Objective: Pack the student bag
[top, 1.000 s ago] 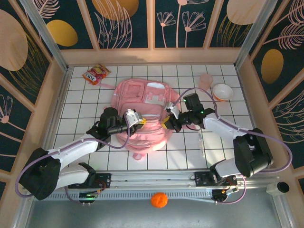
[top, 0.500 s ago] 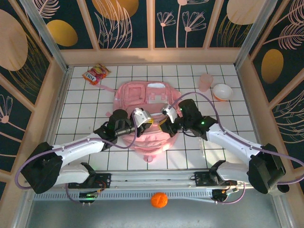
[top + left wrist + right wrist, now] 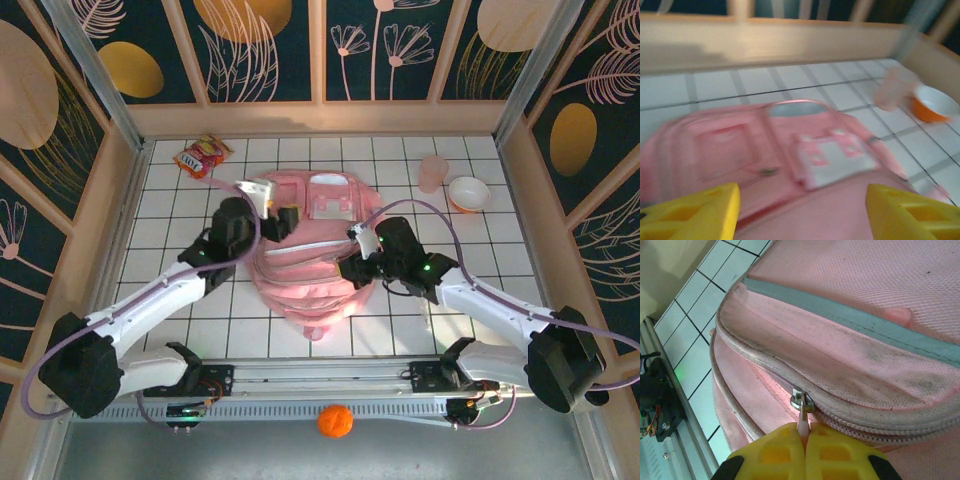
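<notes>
A red snack packet [image 3: 202,157] lies upper left, a white bowl [image 3: 468,193] upper right. The pale-pink fabric backpack [image 3: 305,265] lies centre: left claw [image 3: 800,212] gapes above it, right claw [image 3: 805,436] pinches its zip pull [image 3: 800,404].

a lab robot cell — white tiled table [image 3: 170,200], floral-panelled walls [image 3: 260,50].

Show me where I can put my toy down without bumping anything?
Bare tiles sit by the right wall, between the bowl and the right arm, and by the left wall, between the snack packet and the left arm. The middle is crowded: the student bag, the left hand open over it, the right hand pinching its zip pull.
</notes>
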`<act>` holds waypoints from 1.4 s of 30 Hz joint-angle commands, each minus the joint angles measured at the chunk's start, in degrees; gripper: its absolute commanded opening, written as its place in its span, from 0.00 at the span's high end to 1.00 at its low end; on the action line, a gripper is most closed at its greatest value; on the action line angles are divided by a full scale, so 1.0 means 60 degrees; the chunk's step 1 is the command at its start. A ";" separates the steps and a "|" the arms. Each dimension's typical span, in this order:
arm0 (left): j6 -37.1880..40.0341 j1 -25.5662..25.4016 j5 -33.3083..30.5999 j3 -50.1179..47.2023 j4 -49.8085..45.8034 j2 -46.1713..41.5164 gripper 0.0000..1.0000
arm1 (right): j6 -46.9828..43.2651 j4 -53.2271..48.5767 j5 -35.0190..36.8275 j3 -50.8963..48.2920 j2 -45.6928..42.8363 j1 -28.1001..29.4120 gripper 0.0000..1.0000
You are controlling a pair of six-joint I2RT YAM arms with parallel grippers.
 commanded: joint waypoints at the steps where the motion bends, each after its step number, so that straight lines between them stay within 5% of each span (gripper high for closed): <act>1: -0.1765 0.0925 0.0122 0.0238 -0.1676 0.0572 0.37 | 0.0290 0.0396 0.0698 -0.0110 0.0060 0.0012 1.00; 10: -0.2388 0.1156 0.1093 0.0426 -0.1592 0.2170 0.36 | 0.0318 0.0496 0.0865 -0.0155 0.0261 -0.0002 1.00; 22: -0.3868 0.1157 0.2641 -0.1207 -0.1311 0.1343 1.00 | 0.0197 0.1198 0.0083 -0.0307 0.0699 -0.1513 1.00; 26: -0.5435 0.1163 0.2713 -0.2069 -0.0214 0.0261 1.00 | -0.0055 0.1004 -0.0125 0.0137 0.0974 -0.1892 1.00; 31: -0.7348 0.1083 0.2353 -0.2693 0.1388 -0.0201 1.00 | 0.0134 0.0326 0.0443 0.0375 0.0831 -0.0922 1.00; 42: -0.7880 0.0777 0.0541 -0.2299 0.1027 -0.0742 1.00 | 0.1861 0.0534 0.2224 0.0953 0.1143 0.1620 1.00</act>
